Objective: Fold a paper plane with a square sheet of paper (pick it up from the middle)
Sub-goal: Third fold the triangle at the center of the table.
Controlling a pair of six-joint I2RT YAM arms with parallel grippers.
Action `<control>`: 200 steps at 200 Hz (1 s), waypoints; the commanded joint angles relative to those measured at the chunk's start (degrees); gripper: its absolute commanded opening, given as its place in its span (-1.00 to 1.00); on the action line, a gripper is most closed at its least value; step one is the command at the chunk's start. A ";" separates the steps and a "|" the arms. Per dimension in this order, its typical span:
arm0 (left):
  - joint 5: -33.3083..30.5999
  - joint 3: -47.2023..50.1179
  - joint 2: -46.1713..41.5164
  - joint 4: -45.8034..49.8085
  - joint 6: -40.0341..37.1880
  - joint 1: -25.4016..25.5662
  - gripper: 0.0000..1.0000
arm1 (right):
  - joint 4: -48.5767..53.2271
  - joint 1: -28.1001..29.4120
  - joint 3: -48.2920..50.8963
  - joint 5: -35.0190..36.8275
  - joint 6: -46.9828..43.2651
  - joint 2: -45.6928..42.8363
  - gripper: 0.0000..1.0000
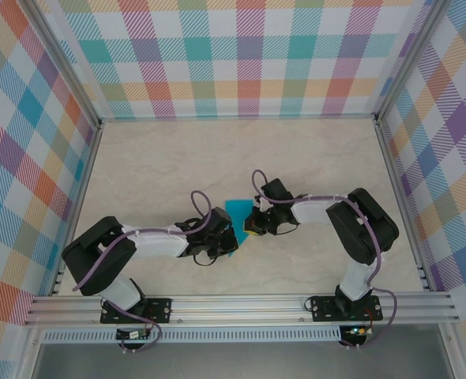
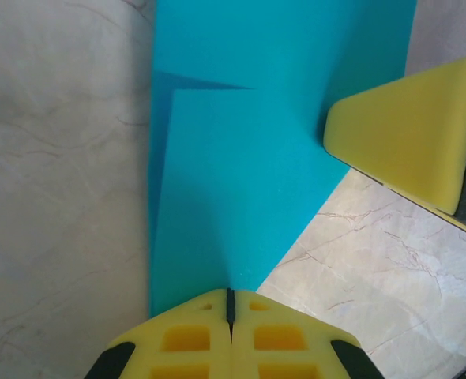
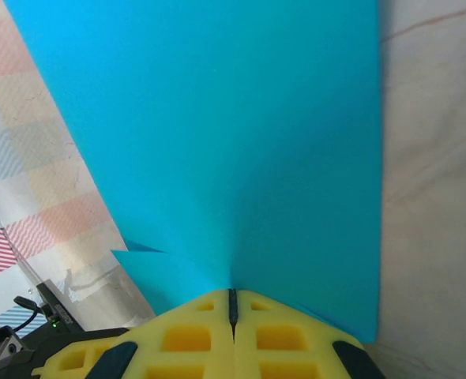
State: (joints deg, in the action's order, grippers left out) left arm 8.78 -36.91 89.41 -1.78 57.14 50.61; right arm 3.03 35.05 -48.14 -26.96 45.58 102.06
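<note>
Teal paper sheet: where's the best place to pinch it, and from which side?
Grip the square sheet of paper at its edge, coming in edge-on along its plane, as the left gripper does: it is thin, so jaws likely only hold across its faces.

L gripper (image 2: pixel 230 298) pads closed flush, pinching near corner of teal sheet (image 2: pixel 241 158). Sheet has a folded layer on top, w/ its edge visible upper left. R gripper pad (image 2: pixel 407 130) touching sheet's right edge. Both sides of sheet: marble tabletop (image 2: pixel 59 197).
</note>
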 commanded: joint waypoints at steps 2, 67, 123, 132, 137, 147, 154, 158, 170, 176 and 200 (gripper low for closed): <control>-2.80 1.95 0.31 4.18 -0.96 0.34 -1.00 | 4.23 -0.07 -0.07 3.06 -0.62 -3.41 -1.00; -2.66 2.83 0.15 4.41 -1.95 0.28 -1.00 | -3.16 2.84 4.21 0.92 0.70 -7.24 -1.00; -2.60 2.45 0.63 4.72 -1.95 0.33 -1.00 | -8.79 5.66 5.64 0.91 2.32 -2.11 -1.00; -2.70 2.53 0.44 5.05 -1.96 0.28 -1.00 | -8.28 5.50 6.06 2.67 2.02 -1.73 -1.00; -2.67 2.55 0.38 5.15 -1.95 0.28 -1.00 | -8.12 5.37 6.31 3.43 1.77 -1.45 -1.00; -2.72 2.71 0.25 5.31 -1.95 0.29 -1.00 | -8.11 5.13 6.75 4.87 1.27 -1.18 -1.00; -2.80 2.88 0.16 5.45 -1.99 0.30 -1.00 | -8.23 4.91 7.07 5.72 1.03 -0.98 -1.00; -2.88 2.96 0.16 5.55 -2.03 0.28 -1.00 | -8.49 4.79 7.22 6.04 0.92 -0.90 -1.00; -3.06 3.07 0.07 6.05 -2.17 0.28 -1.00 | -9.20 4.34 7.64 6.63 0.65 -0.80 -1.00; -3.07 3.22 -0.02 6.11 -2.21 0.29 -1.00 | -9.55 4.01 7.87 6.94 0.57 -0.89 -1.00; -3.11 4.12 -0.57 5.74 -2.04 0.29 -1.00 | -13.12 2.72 10.49 9.45 0.39 -2.50 -1.00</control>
State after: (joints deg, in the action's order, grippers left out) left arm 8.40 -35.77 88.95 -3.11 55.90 50.61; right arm -7.31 39.83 -41.23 -25.80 47.31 99.63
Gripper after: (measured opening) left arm 0.040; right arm 0.043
